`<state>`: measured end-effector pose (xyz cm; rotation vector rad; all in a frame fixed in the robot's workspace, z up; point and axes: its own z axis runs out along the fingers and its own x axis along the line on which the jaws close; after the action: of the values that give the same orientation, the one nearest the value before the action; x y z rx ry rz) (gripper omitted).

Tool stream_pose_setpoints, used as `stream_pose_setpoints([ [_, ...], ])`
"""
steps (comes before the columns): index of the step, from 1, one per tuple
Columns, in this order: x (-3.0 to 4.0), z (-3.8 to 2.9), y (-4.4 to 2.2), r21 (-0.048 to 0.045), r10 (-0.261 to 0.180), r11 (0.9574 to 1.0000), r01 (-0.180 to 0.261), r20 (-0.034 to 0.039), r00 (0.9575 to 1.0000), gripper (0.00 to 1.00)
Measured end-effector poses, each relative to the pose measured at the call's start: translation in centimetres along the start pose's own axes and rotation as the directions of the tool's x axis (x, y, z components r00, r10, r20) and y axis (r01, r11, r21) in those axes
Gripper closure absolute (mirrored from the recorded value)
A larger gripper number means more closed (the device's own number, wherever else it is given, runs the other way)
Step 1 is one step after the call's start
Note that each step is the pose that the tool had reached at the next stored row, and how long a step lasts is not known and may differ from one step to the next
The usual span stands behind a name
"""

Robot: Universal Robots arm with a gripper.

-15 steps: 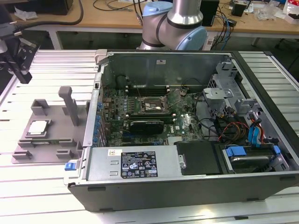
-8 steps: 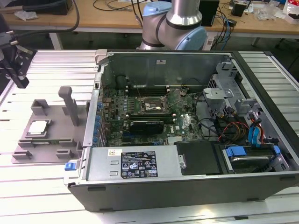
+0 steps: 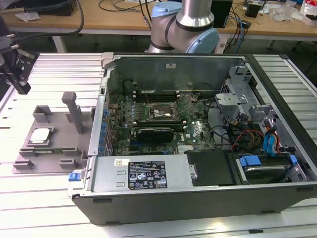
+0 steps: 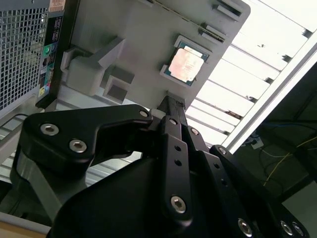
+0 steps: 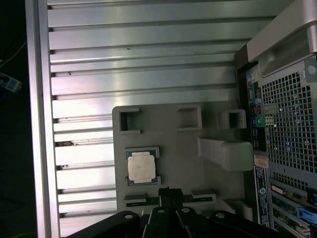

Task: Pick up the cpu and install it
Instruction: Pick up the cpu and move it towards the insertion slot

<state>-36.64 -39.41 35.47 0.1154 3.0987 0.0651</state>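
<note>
The cpu [image 3: 40, 135] is a small square chip with a shiny silver top. It lies flat in a recess of the grey fixture tray [image 3: 58, 147], at the exterior view's left. Both wrist views show the cpu [image 4: 185, 64] [image 5: 141, 166] from above. My black gripper [image 4: 171, 102] [image 5: 171, 191] hangs over the tray [image 5: 183, 148] beside the chip, clear of it. Its fingers are shut with nothing between them. In the exterior view the gripper [image 3: 17, 74] is high at the far left, above and behind the tray.
An open computer case [image 3: 198, 173] lies to the right of the tray, with the motherboard socket [image 3: 159, 112] inside. Upright posts [image 3: 74, 111] rise from the tray. The ribbed metal table [image 3: 44, 198] runs under everything. A cluttered wooden bench [image 3: 124, 20] stands behind.
</note>
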Motion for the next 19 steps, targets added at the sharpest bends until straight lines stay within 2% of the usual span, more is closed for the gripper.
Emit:
stream_pose_setpoints([
  [8, 0.01, 0.12, -0.01, -0.0001, 0.000, 1.0000, 0.000, 0.0001, 1.0000, 0.89],
  [15, 0.05, 1.10, -0.05, 0.0003, 0.000, 1.0000, 0.000, 0.0001, 1.0000, 0.89],
  [19, 0.10, 1.33, -0.06, 0.0005, 0.000, 1.0000, 0.000, 0.0000, 1.0000, 0.89],
])
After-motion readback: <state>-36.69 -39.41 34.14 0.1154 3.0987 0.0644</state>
